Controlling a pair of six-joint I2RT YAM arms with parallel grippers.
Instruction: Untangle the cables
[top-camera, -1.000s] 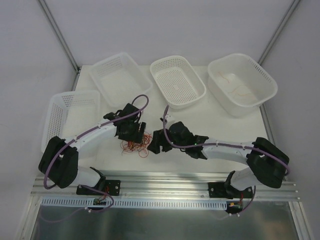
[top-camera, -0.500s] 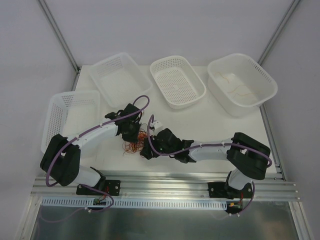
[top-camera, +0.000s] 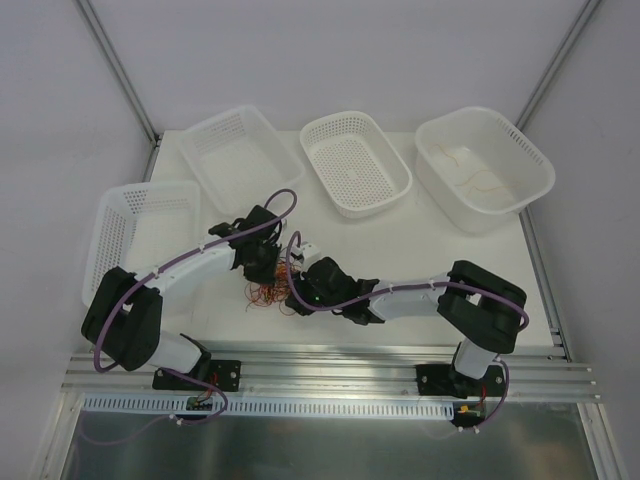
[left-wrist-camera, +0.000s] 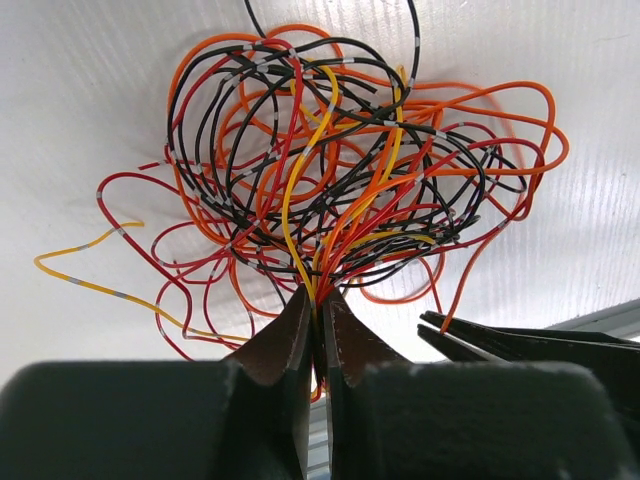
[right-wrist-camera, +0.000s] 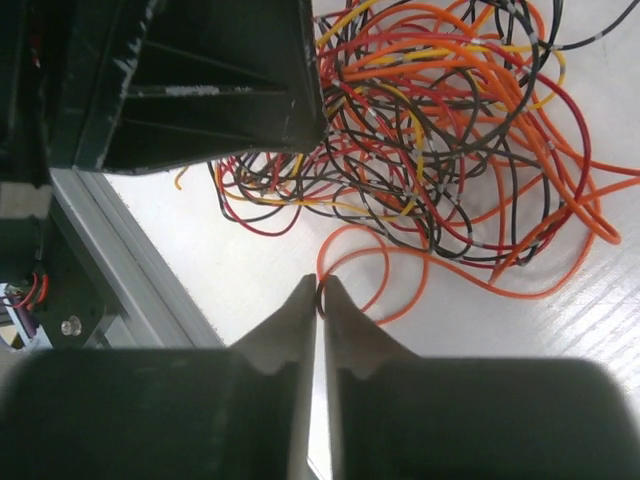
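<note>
The cables (top-camera: 268, 291) lie as one tangle of thin red, orange, black and yellow wires on the white table between my two arms. In the left wrist view the cables (left-wrist-camera: 330, 170) fan out from my left gripper (left-wrist-camera: 318, 295), which is shut on a bundle of several strands. My left gripper (top-camera: 264, 266) sits over the tangle's left part. My right gripper (right-wrist-camera: 321, 283) is shut on one orange cable loop (right-wrist-camera: 385, 285) at the edge of the cables (right-wrist-camera: 450, 130). From above, the right gripper (top-camera: 296, 292) is at the tangle's right side.
Several white mesh baskets ring the work area: one at the left (top-camera: 112, 232), two at the back (top-camera: 240, 155) (top-camera: 355, 160), and one at the back right (top-camera: 485, 165) holding a few thin wires. An aluminium rail (top-camera: 330, 370) runs along the near table edge.
Both grippers have gone from open to shut. The right arm slid left into the tangle and closed on an orange loop. The left gripper closed on a bundle of strands.
</note>
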